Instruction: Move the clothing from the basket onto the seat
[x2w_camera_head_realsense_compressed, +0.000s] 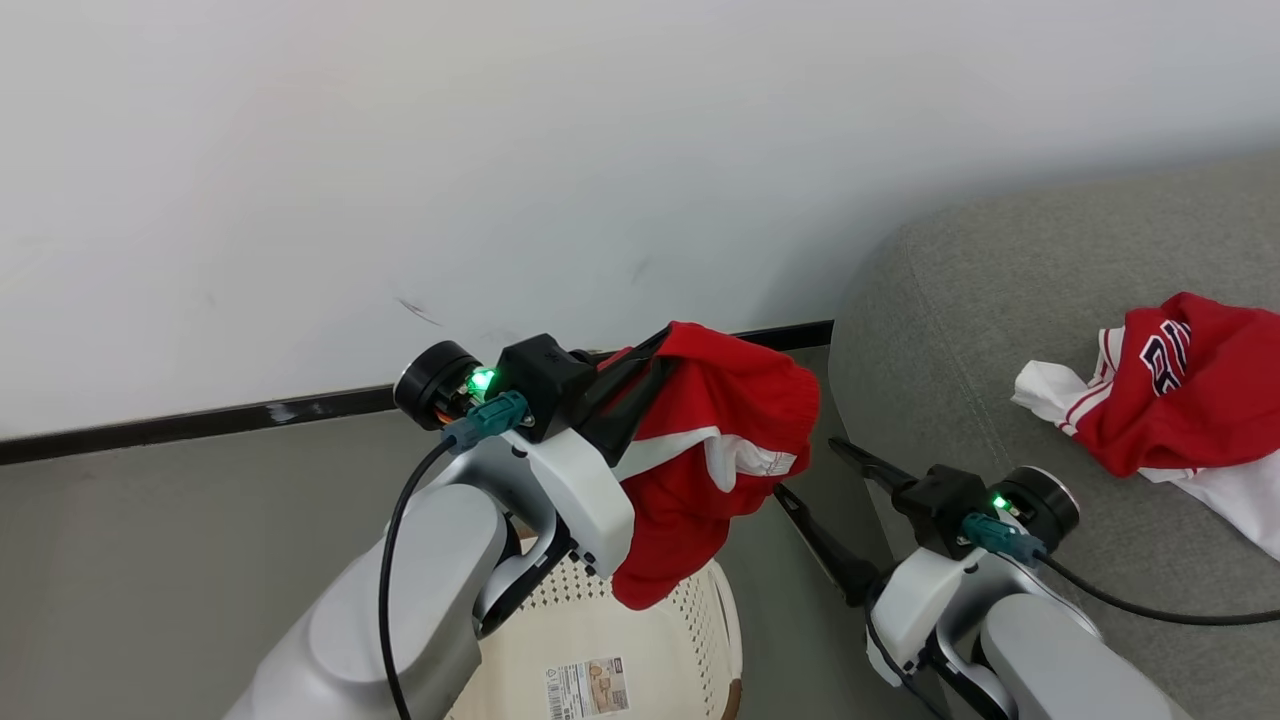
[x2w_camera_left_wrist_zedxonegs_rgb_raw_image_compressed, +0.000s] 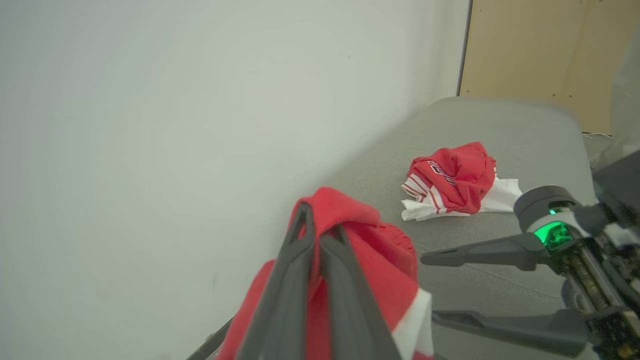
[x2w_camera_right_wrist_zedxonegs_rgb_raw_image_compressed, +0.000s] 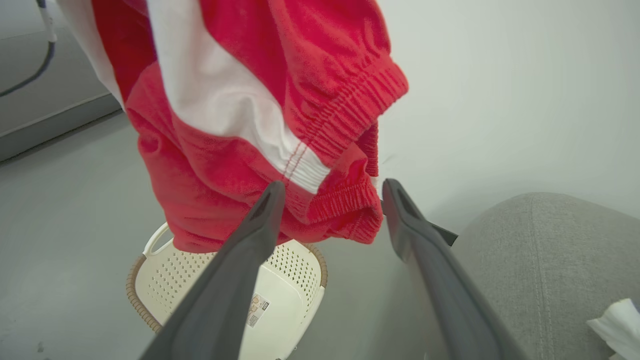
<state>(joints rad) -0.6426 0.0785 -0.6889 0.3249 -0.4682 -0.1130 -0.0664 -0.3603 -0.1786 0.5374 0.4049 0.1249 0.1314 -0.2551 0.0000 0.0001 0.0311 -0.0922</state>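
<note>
- Roughly halfway: one crumpled red-and-white garment with navy lettering (x2w_camera_head_realsense_compressed: 1180, 390) lies on the large grey woven-fabric sofa (x2w_camera_head_realsense_compressed: 1000, 300).
- Left gripper (x2w_camera_left_wrist_zedxonegs_rgb_raw_image_compressed: 320, 222) is clamped on a soft red garment with a white panel (x2w_camera_head_realsense_compressed: 720, 440), which hangs above the cream-white perforated plastic basket (x2w_camera_right_wrist_zedxonegs_rgb_raw_image_compressed: 150, 280) and is not yet over the sofa.
- Right gripper (x2w_camera_head_realsense_compressed: 808, 468) has its fingers apart and holds nothing.
- The basket looks emptied, with its paper label (x2w_camera_head_realsense_compressed: 585, 688) exposed. Carry and release remain.

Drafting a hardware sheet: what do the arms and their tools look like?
Pale grey forearms, white wrist shells. Each wrist has a black round module with a green light, a teal plug and a black cable. The left tool and right tool each have two long, dark, tapering fingers.
</note>
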